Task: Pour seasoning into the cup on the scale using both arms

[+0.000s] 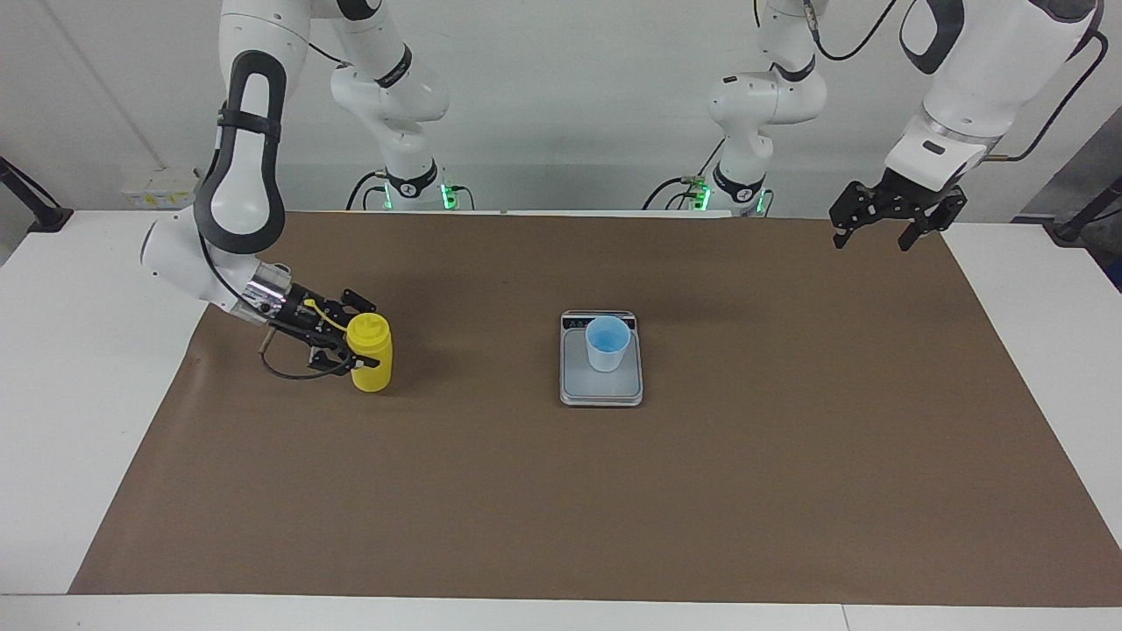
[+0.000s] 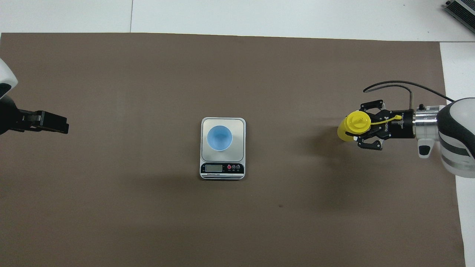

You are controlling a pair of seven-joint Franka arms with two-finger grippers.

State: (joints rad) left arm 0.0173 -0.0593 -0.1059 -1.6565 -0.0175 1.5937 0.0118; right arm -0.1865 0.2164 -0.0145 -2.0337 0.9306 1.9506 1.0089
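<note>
Yellow seasoning bottle [image 1: 370, 352] stands upright on the brown table [image 1: 789, 456] toward the right arm's end, pinched by the right pincer [image 1: 340, 337]; well apart from it, one blue cup [image 1: 607, 343] sits on one scale [image 1: 601, 387]. Likely step: setting the bottle down; next, letting go of it. Left pincer [image 1: 885, 230] waits, spread, above the table's edge.

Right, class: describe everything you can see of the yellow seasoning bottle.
The seasoning bottle is a bright yellow cylinder that looks like plastic, with a round nozzle top and a thin yellow strap trailing toward the gripper. It stands upright on the brown mat at the right arm's end of the table, well apart from the cup on the scale. The right gripper comes in from the side, its jaws around the upper part of the bottle.
</note>
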